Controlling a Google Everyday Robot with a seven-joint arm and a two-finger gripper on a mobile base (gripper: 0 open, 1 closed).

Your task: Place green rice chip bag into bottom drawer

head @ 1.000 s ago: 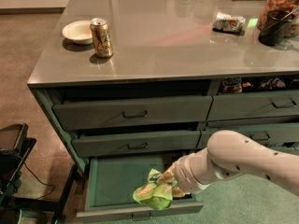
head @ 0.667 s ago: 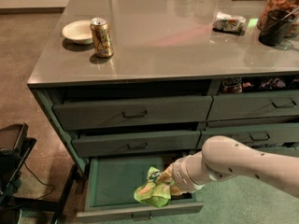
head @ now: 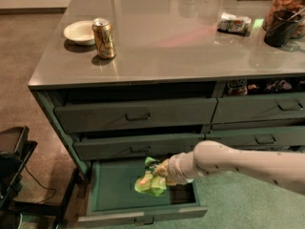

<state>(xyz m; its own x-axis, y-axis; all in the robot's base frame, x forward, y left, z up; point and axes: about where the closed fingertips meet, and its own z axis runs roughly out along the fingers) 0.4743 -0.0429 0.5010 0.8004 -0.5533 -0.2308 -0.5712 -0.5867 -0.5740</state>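
Camera view. Looked down across the table (head: 181, 56) and its stacked drawer fronts. Showed the bottom drawer (head: 112, 199) pulled well out with its teal floor bared, presumably to allow lowering from above without catching on the shut drawer (head: 138, 147) over it. Showed the arm (head: 238, 163) reaching in low from the right, just under that shut front, probably the only clear way in. Found the pincer (head: 161, 170) over the back half of the open drawer, against the top of the green rice chip bag (head: 148, 185). Found the bag itself inside the drawer's outline, near the middle of the floor, crumpled, lower edge still above the teal bottom. Found it hanging, not resting. Found the pincer shut, pinching the bag. Judged the task almost done, with only some lowering, a release and a clean withdrawal left. Noted on the table, well apart from the work and likely of no concern to it, a soda can (head: 104, 38) beside a small white bowl (head: 78, 31), and a dark silvery packet (head: 233, 23) far to the right.
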